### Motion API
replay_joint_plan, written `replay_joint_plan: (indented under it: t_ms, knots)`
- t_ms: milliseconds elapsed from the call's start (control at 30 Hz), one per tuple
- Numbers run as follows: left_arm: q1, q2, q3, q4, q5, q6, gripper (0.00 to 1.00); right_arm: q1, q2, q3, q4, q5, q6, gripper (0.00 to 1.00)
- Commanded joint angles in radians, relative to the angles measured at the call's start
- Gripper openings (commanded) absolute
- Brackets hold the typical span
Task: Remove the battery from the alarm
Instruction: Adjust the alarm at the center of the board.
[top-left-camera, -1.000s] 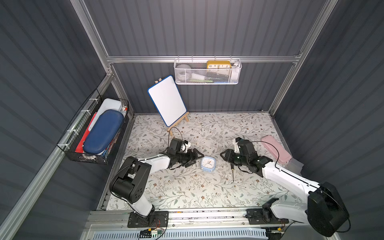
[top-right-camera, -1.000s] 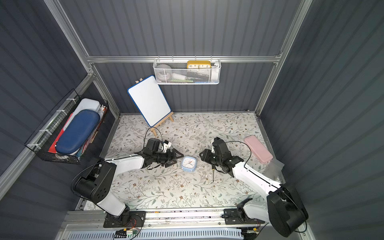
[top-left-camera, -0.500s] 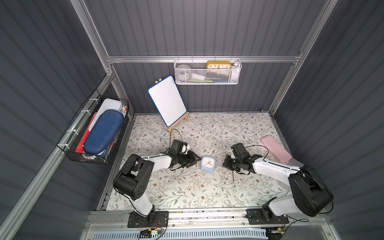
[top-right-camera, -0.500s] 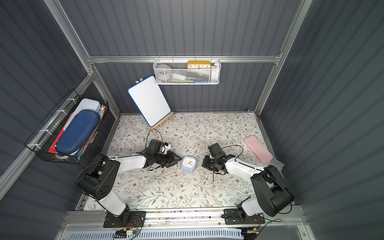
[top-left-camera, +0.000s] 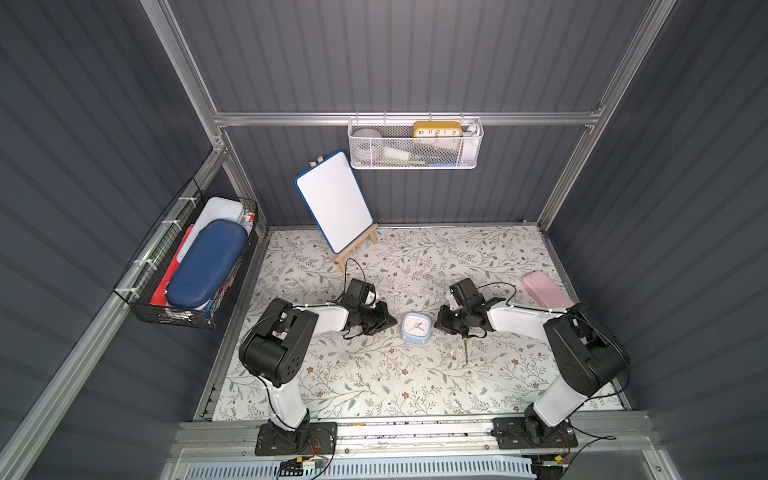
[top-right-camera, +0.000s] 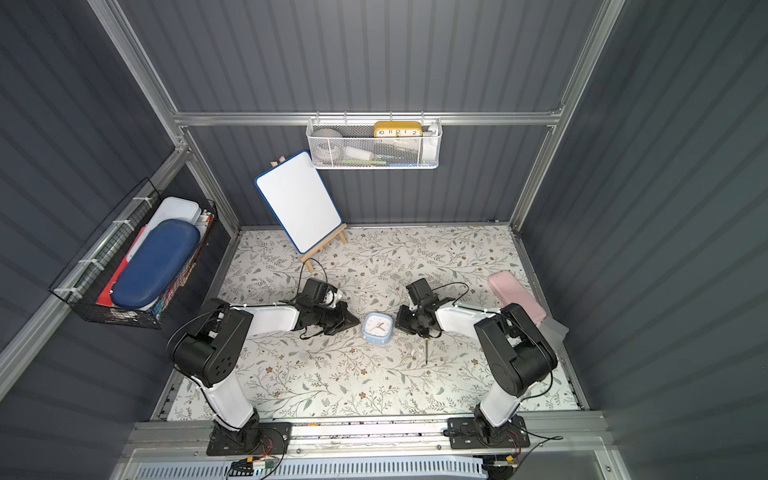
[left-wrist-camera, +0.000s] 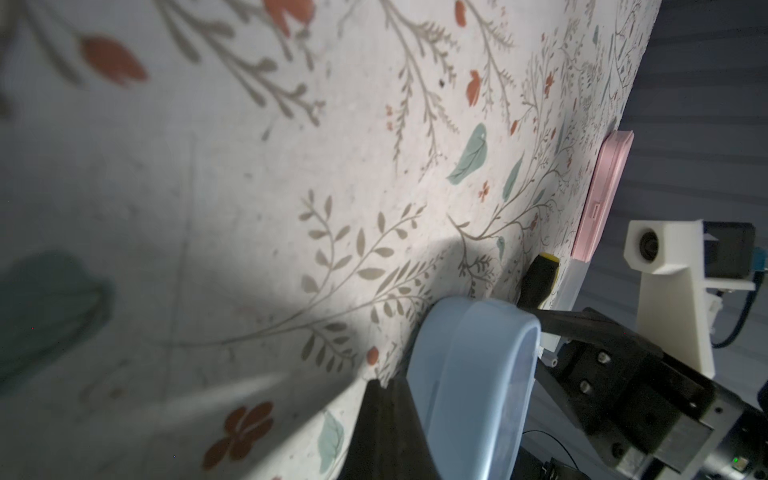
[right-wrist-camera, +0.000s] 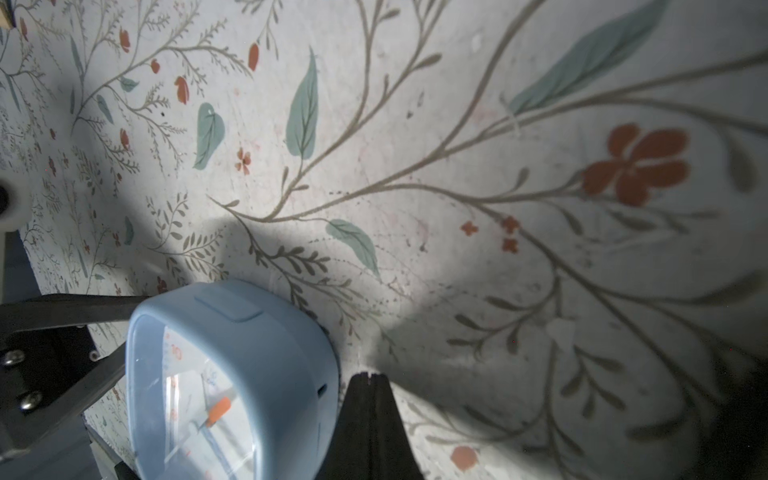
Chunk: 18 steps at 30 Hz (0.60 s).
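Observation:
The alarm (top-left-camera: 417, 328) (top-right-camera: 377, 328), a light-blue rounded-square clock, lies face up on the floral table, mid-way between both arms. Its blue side shows low in the left wrist view (left-wrist-camera: 469, 374), and its white face with an orange hand shows in the right wrist view (right-wrist-camera: 232, 374). My left gripper (top-left-camera: 392, 321) (left-wrist-camera: 380, 384) rests low just left of the alarm, shut and holding nothing. My right gripper (top-left-camera: 437, 323) (right-wrist-camera: 368, 376) sits low just right of it, also shut and holding nothing. The battery is hidden.
A thin screwdriver (top-left-camera: 466, 351) (top-right-camera: 427, 353) lies by the right gripper. A pink case (top-left-camera: 546, 289) sits at the right edge. A whiteboard on an easel (top-left-camera: 334, 201) stands at the back. Wire baskets hang on the back wall (top-left-camera: 415, 143) and the left wall (top-left-camera: 187, 266).
Both grippers have closed from open. Both arms have sunk lower to the table, and the right arm has folded back, with its tip staying beside the alarm.

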Motion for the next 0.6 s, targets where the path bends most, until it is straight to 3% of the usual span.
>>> replay_joint_plan:
  t_ms: [0,267,333,567]
  knots:
    - [-0.029,0.003,-0.018,0.031,0.028,-0.022,0.00,0.001,0.001,0.036,0.009,-0.035,-0.017,0.05]
    - [-0.128,-0.028,-0.002,0.014,-0.002,-0.055,0.00,0.006,-0.023,0.069,-0.012,-0.016,-0.020,0.08]
    - [-0.132,-0.055,-0.024,0.014,-0.008,-0.059,0.00,0.006,-0.041,0.069,-0.041,0.019,-0.029,0.12]
    - [-0.109,-0.146,0.033,-0.243,-0.180,-0.037,0.01,0.007,-0.148,0.045,-0.130,0.152,-0.044,0.20]
